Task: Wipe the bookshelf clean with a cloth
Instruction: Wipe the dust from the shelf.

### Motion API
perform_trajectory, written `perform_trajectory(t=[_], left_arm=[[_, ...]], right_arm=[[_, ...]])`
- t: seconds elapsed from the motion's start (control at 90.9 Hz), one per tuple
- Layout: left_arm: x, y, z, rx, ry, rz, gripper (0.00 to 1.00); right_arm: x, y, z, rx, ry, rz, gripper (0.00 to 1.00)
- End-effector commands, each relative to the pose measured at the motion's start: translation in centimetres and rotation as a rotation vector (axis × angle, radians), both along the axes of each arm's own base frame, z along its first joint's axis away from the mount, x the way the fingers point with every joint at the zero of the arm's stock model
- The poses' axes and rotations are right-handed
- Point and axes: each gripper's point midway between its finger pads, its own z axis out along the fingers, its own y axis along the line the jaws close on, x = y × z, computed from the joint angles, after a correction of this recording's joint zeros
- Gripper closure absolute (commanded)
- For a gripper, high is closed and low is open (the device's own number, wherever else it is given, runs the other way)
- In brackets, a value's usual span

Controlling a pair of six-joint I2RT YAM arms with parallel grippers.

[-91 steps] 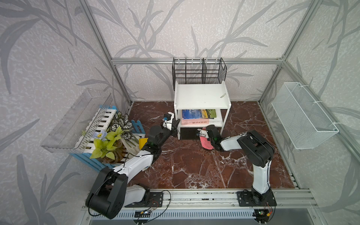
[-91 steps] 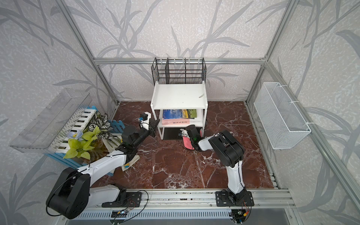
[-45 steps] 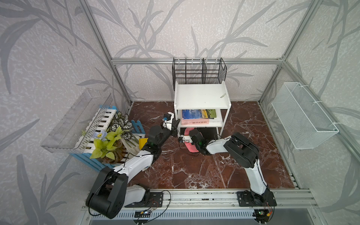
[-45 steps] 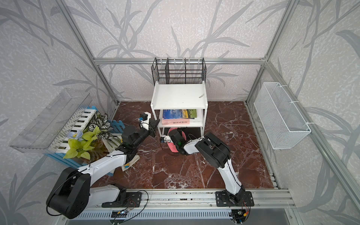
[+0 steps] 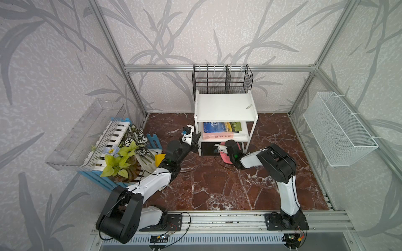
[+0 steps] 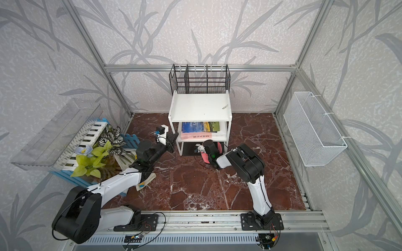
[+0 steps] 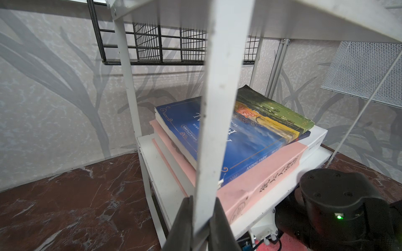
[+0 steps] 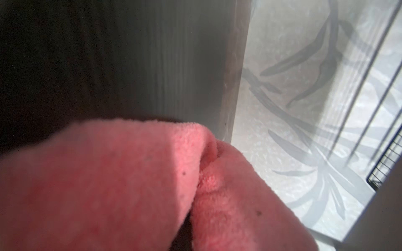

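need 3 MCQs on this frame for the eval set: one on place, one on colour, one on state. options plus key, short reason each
1. Where at the bookshelf is the cloth?
A) on the top board
B) low, at the bottom tier
C) off it, in the white mesh basket

2. What colour is the cloth?
A) blue
B) pink
C) yellow

3. How is the left gripper?
A) open above the top board
B) shut on the cloth
C) shut on a bookshelf leg

Key:
1 B: both top views show the cloth beneath the lower shelf.
2 B: pink fuzz fills much of the right wrist view.
3 C: in the left wrist view its fingers clamp either side of a white leg.
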Motion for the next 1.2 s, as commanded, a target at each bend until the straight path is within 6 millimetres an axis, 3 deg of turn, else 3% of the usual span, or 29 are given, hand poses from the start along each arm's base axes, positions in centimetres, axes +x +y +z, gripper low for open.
perform_trajectory(t=[0.0,0.176,0.341,0.451,0.594,0.737,0.968,1.1,1.188], left_arm=[[1.9,2.5,-0.7,-0.099,0.071,0.154,1.0],[1.9,2.1,-0.7,-0.098,0.071,0.131,1.0],[2.0,1.6,-0.9,-0.096,0.079,0.109,1.0],[2.0,1.6,-0.9,-0.095,0.08,0.107,1.0],[1.9,1.8,-0.9,-0.093,0.077,0.118,1.0],[1.8,2.2,-0.7,-0.094,0.068,0.134,1.0],[1.7,2.6,-0.7,-0.093,0.063,0.155,1.0],[1.7,2.7,-0.7,-0.091,0.061,0.163,1.0],[1.7,2.6,-0.7,-0.09,0.062,0.159,1.0]], right_arm=[[0.2,-3.0,-4.5,-0.165,0.099,-0.023,1.0],[1.8,1.6,-5.1,-0.183,0.078,0.073,1.0],[2.0,7.4,-3.7,-0.156,0.013,0.164,1.0],[2.0,8.9,-3.4,-0.14,-0.024,0.17,1.0],[2.7,7.0,-3.7,-0.152,-0.076,0.112,1.0],[3.4,1.9,-2.8,-0.153,-0.097,-0.01,1.0],[1.8,-5.7,-3.1,-0.197,-0.036,-0.142,1.0],[1.0,-8.1,-3.6,-0.21,0.003,-0.195,1.0],[0.6,-7.8,-4.0,-0.213,0.025,-0.187,1.0]])
